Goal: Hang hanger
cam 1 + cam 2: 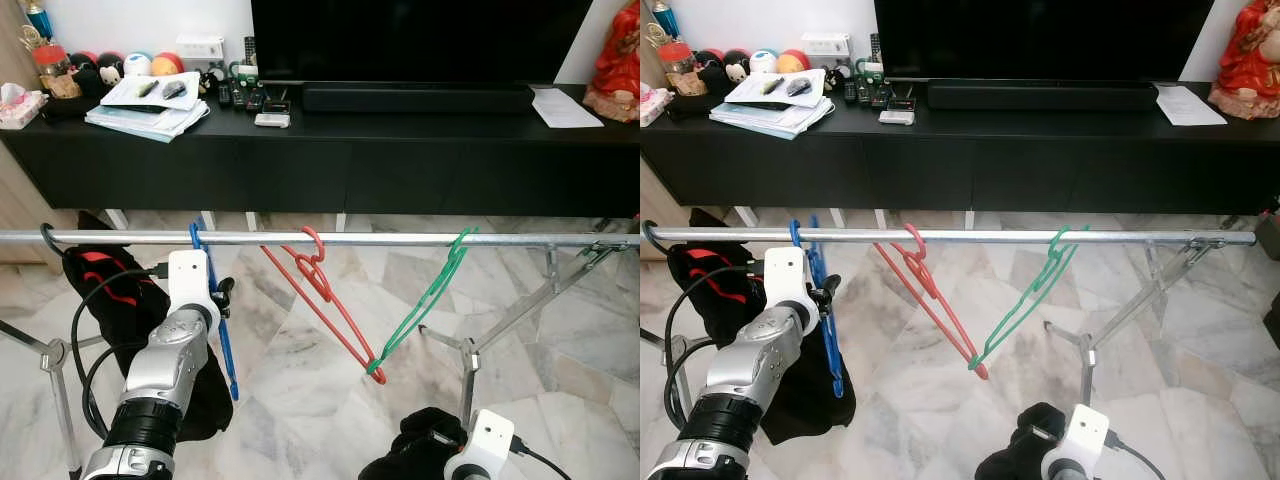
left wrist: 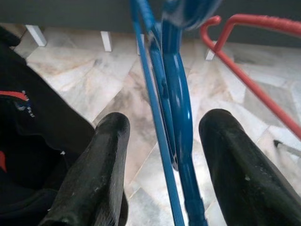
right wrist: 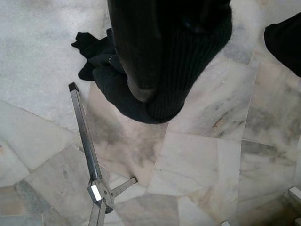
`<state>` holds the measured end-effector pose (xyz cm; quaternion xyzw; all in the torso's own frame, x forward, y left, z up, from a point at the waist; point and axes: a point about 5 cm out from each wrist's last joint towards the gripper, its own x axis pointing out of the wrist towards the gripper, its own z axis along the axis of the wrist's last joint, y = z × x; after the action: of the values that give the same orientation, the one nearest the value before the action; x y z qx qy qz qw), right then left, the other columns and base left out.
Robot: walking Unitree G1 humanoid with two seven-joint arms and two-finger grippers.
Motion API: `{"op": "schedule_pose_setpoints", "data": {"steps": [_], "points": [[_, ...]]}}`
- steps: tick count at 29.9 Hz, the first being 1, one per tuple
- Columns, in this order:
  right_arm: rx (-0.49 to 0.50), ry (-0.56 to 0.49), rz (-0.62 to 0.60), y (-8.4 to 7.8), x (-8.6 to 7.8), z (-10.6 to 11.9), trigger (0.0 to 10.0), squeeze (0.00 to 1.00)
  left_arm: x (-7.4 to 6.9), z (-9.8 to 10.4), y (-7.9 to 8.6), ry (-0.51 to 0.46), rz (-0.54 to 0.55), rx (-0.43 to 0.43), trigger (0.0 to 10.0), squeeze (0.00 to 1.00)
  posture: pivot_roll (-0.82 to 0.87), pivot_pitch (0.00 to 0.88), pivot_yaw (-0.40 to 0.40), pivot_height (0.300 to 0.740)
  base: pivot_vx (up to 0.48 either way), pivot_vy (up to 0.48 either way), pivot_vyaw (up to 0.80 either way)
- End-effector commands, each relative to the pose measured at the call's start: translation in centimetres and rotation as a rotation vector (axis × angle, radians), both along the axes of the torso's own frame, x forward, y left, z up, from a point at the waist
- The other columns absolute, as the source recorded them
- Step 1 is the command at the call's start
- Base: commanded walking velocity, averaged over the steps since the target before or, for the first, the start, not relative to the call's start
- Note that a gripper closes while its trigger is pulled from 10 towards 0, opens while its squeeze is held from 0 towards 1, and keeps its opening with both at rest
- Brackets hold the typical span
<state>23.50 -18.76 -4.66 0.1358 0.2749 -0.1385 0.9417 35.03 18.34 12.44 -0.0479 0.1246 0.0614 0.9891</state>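
Observation:
A blue hanger (image 1: 226, 345) hangs by its hook on the silver rail (image 1: 400, 239), left of the middle. My left gripper (image 2: 167, 122) is raised just below the rail and stands open, the hanger's blue bars (image 2: 176, 117) running between its two fingers (image 2: 108, 155). Further right on the rail hang a red hanger (image 1: 320, 290) and a green hanger (image 1: 425, 300), whose lower ends meet. Low at the front, my right gripper (image 3: 155, 80) is shut on a black knit garment (image 3: 193, 61) that drapes over its fingers.
A black garment with red trim (image 1: 100, 290) hangs at the rail's left end, beside my left arm. The rack's crossed metal legs (image 1: 520, 310) stand on the marble floor. Behind the rail runs a long black TV cabinet (image 1: 350, 170) with books and small items.

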Motion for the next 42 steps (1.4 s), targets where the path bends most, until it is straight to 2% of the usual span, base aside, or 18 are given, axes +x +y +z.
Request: {"op": "schedule_pose_setpoints", "data": {"steps": [1,2,3,18,42], "points": [[0.009,0.032,-0.012,-0.1,-0.7,-0.53,10.0,0.0,-0.28,-0.59,0.31,0.008,0.01,-0.02,5.8,0.0,-0.04,0.155,0.029,0.74,0.0,0.0,0.0],[0.009,0.032,-0.012,-0.1,-0.7,-0.53,10.0,0.0,-0.28,-0.59,0.31,0.008,0.01,-0.02,5.8,0.0,-0.04,0.155,0.029,0.74,0.0,0.0,0.0],[0.01,0.035,-0.012,-0.14,-0.74,-0.56,10.0,0.0,-0.26,-0.58,0.37,0.001,0.014,-0.031,0.0,0.0,-0.04,0.154,0.029,0.74,0.0,0.0,0.0],[0.014,0.047,-0.011,-0.13,-0.97,-0.74,10.0,0.0,0.29,-0.18,-0.2,-0.061,-0.01,-0.084,0.0,0.0,-0.04,0.153,0.028,0.74,0.0,0.0,0.0],[0.019,0.059,-0.004,-0.01,-1.09,-0.88,10.0,0.0,0.0,-0.86,0.33,-0.07,0.01,-0.066,0.0,0.0,-0.04,0.147,0.023,0.74,0.0,0.0,0.0]]}}
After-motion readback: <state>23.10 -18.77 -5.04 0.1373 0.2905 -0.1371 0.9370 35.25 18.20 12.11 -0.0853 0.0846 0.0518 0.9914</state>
